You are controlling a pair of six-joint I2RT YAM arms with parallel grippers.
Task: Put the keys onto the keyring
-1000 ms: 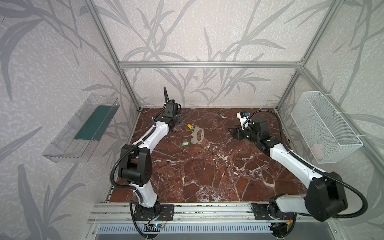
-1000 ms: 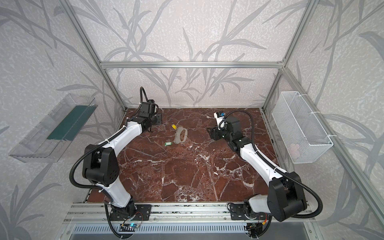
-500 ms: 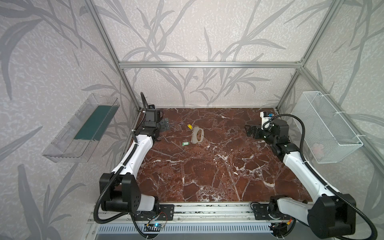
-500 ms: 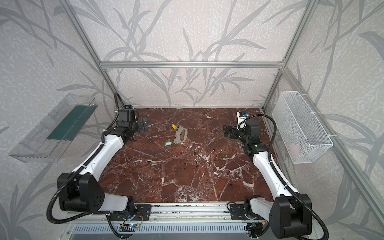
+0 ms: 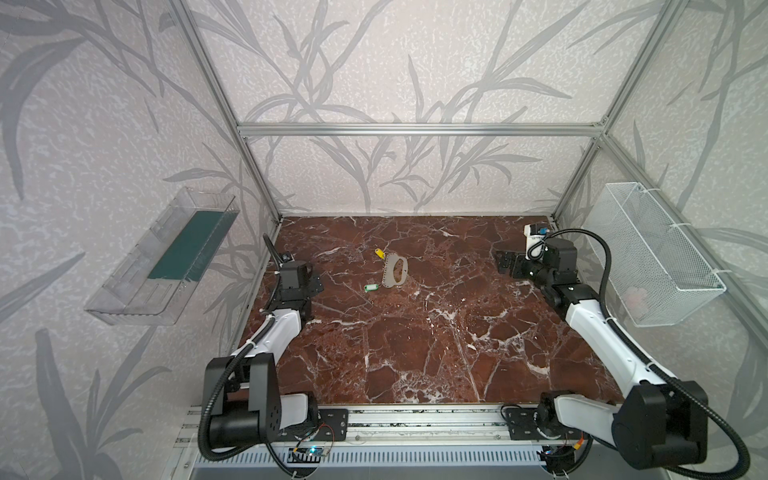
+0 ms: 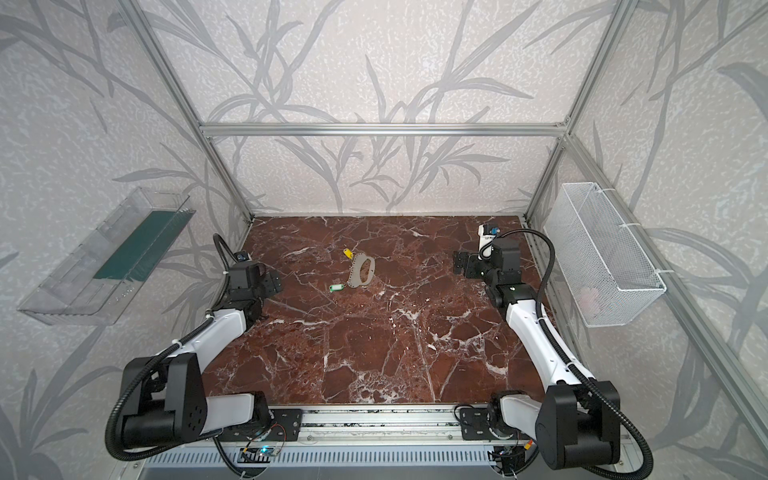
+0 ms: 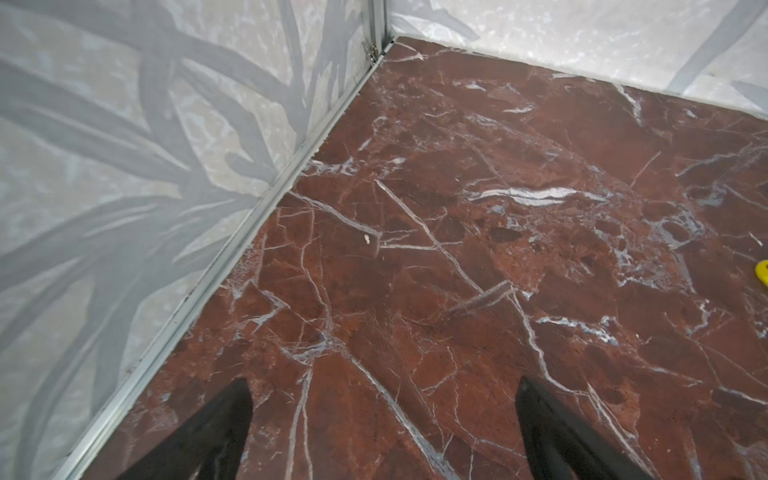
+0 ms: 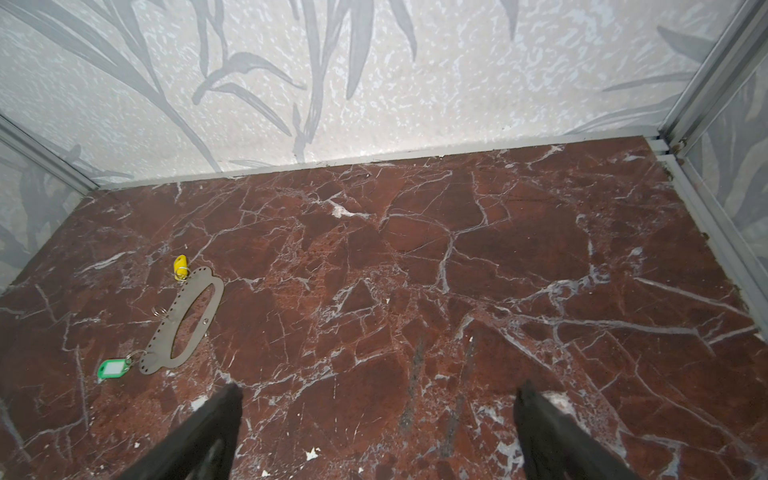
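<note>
The keyring (image 5: 395,271) (image 6: 361,272) (image 8: 187,320), a flat grey plate with an oval cutout, lies on the marble floor toward the back middle. The yellow key (image 5: 379,252) (image 6: 347,252) (image 8: 180,262) (image 7: 762,278) lies at its far end, and the green key (image 5: 370,287) (image 6: 336,287) (image 8: 110,369) at its near end. Their small wire rings meet the plate's holed edge; whether they are threaded I cannot tell. My left gripper (image 5: 316,283) (image 6: 272,284) (image 7: 384,386) stands open and empty by the left wall. My right gripper (image 5: 505,262) (image 6: 459,264) (image 8: 380,388) is open and empty at the right.
A clear wall shelf (image 5: 166,257) with a green mat hangs on the left wall. A white wire basket (image 5: 656,257) hangs on the right wall. Aluminium frame rails edge the floor, and the arms' mounting rail (image 5: 415,419) runs along the front.
Both arms have drawn back from the keyring toward their side walls, and both grippers have opened wide. The keyring and both keys lie where they were.
</note>
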